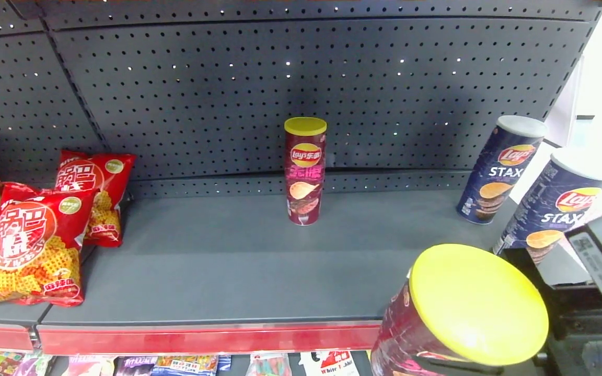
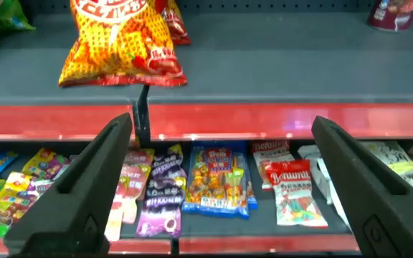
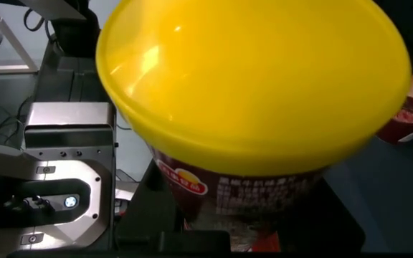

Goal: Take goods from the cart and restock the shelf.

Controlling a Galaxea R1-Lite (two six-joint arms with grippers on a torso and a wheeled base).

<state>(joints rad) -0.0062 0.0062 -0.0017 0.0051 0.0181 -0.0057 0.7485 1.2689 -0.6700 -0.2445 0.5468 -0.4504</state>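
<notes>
I've got the maroon chip can (image 1: pixel 403 334) clamped in my right gripper (image 3: pixel 249 240), just off the shelf's (image 1: pixel 228 261) red front edge, at its right end. The can's long axis tips off upright, yellow lid (image 1: pixel 478 305) facing up toward me. Left gripper (image 2: pixel 221 193) gapes wide, holding nothing.

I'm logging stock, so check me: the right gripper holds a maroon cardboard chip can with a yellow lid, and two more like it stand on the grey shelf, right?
No: just one yellow-lidded maroon chip can stands on the grey metal shelf, per the head view; the held can is right.
</notes>
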